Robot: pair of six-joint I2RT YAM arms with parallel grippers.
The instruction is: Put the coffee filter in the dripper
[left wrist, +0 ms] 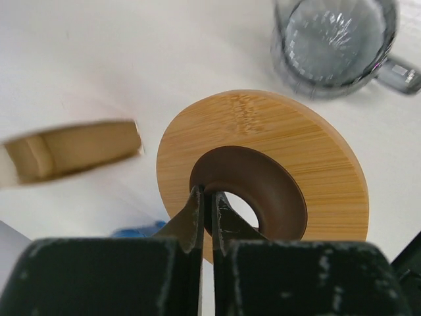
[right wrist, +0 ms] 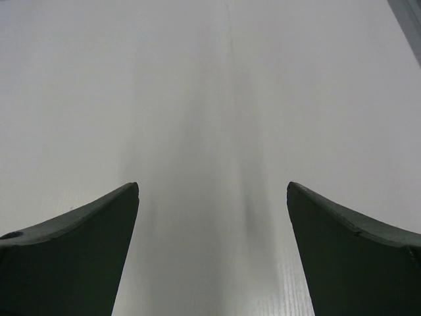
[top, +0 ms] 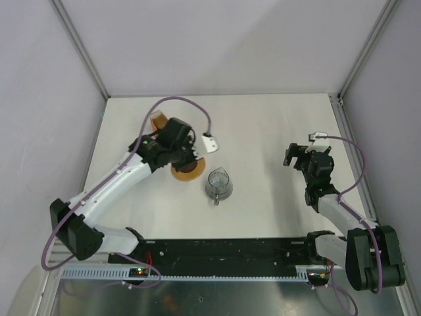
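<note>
The dripper's flat orange-brown ring collar [left wrist: 276,141] with its dark centre hole fills the left wrist view; a sliver of blue [left wrist: 141,230] shows under its near edge. In the top view the collar [top: 189,173] lies by the left arm's wrist. My left gripper [left wrist: 209,194] is shut, pinching the inner rim of the collar's dark hole; the top view shows it [top: 186,161] over the collar. My right gripper [right wrist: 214,191] is open and empty over bare table, at the right in the top view [top: 296,155]. No separate coffee filter shows.
A clear grey glass jug [top: 218,184] stands just right of the dripper, also in the left wrist view [left wrist: 335,43]. A blurred tan packet-like thing [left wrist: 72,150] lies left of the collar; it shows orange-brown behind the left arm [top: 156,122]. Walls close in the table.
</note>
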